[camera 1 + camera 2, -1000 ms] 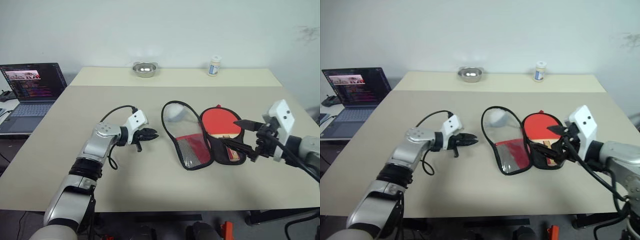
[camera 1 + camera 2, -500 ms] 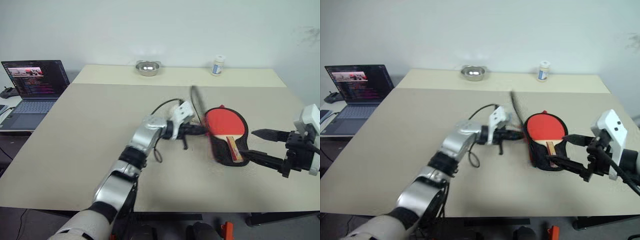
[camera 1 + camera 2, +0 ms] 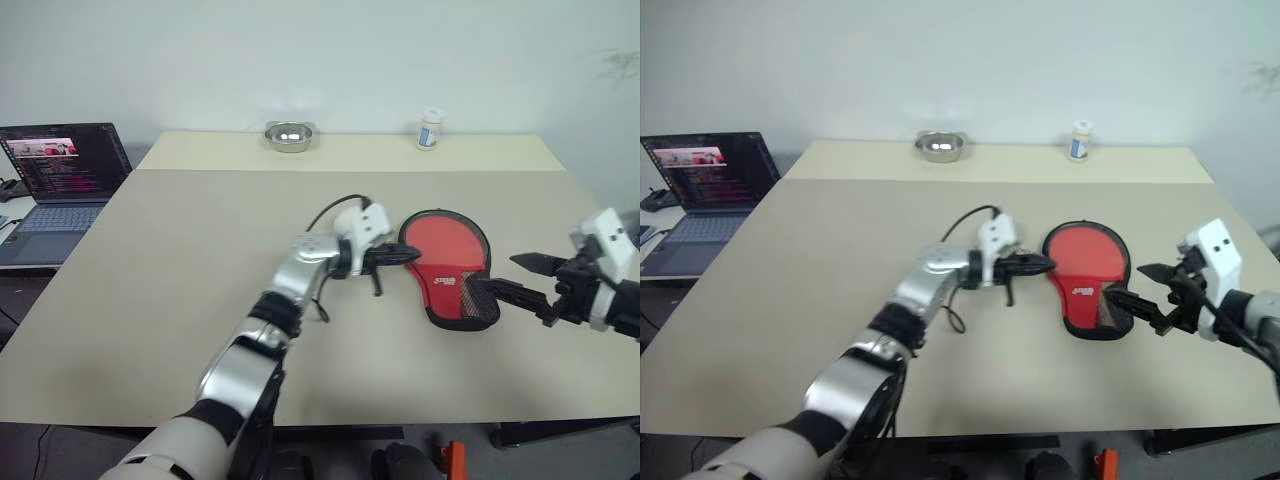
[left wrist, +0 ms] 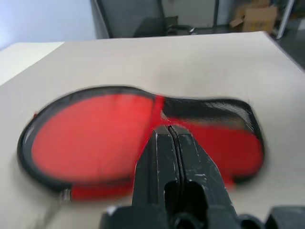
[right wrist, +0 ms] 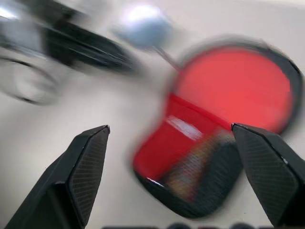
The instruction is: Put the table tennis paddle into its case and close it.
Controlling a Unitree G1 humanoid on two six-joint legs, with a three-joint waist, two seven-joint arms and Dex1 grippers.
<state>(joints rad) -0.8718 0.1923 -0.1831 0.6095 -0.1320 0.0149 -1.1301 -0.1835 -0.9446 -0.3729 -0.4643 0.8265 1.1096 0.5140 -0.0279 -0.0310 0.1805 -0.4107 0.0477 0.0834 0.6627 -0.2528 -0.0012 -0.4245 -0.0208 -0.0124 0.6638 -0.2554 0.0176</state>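
The case [image 3: 446,272] lies folded over on the surface [image 3: 180,260], red side up, mesh pocket toward the right pincer [image 3: 508,279]; the paddle sits under the flap, its red face showing through the clear window. The left pincer [image 3: 403,256], fingers pressed together and holding nothing, touches the case's near rim. The right pincer stands wide open and empty, just beside the handle end. The closing step is in hand; next, finding and pulling the zipper, which I cannot make out.

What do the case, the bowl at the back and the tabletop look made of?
Case: soft red fabric, matte, with black edging and a dark mesh pocket at its narrow end. Bowl: metal, probably steel, bright and reflective. Table: smooth beige board, likely laminate, with a dull sheen.
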